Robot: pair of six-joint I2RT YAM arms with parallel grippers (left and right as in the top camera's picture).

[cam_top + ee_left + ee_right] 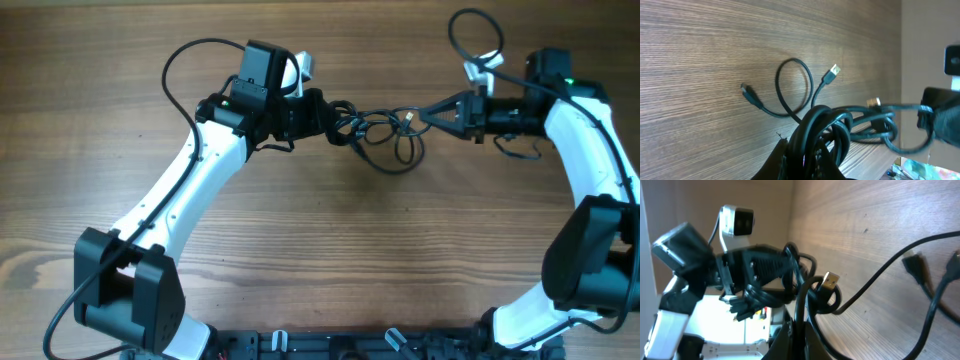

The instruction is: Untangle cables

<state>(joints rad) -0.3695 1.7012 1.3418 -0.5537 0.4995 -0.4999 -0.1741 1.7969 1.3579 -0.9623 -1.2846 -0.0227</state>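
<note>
The cables (385, 135) lie strung side to side near the far edge of the tabletop (300, 240), equally near both arms, with the left gripper (333, 118) clamped on the knotted clump and the right gripper (426, 114) clamped on one strand opposite.

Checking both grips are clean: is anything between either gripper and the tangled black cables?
Nothing visible. The left gripper and right gripper are each shut directly on the thin black flexible cables, over the brown wooden table.
</note>
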